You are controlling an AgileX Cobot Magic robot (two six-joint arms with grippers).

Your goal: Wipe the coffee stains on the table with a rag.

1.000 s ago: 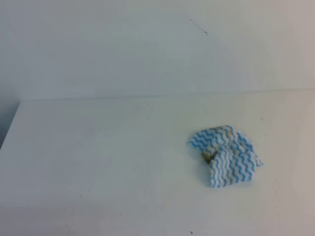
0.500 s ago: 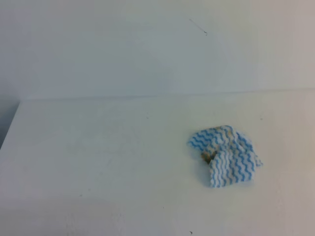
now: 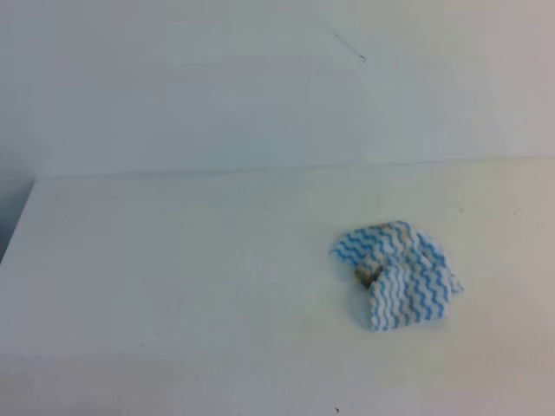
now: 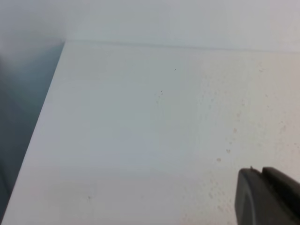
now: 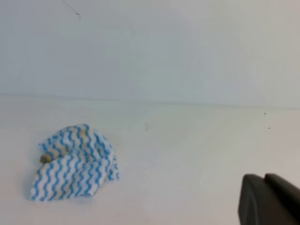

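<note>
Wide open across the whole scene is the large matte white tabletop (image 3: 173, 286), its straight far edge running along the foot of the pale white wall (image 3: 217, 87), its left edge dropping off into shadow. On that wall, up toward the right, there's a thin dark hairline mark (image 3: 349, 48). Down on the table, over toward the right side and roughly midway between the far edge and the near edge, sits the thin blue-and-white wavy-striped rag (image 3: 396, 274), crumpled and folded over on itself rather than spread flat, lying loose with nothing touching it; the right wrist view shows it low on the left (image 5: 74, 163), near the far edge. Tucked into the fold on the rag's left side is a small brown coffee mark (image 3: 366, 276), and a fainter tan patch shows near its top edge. No separate tan blotch can be made out on the bare white surface in any view. The left gripper (image 4: 262, 197) shows only as dark fingertips pressed together at the lower right of its camera, above bare table near the left edge. The right gripper (image 5: 265, 199) looks the same, dark tips closed against each other, well apart from the rag.
</note>
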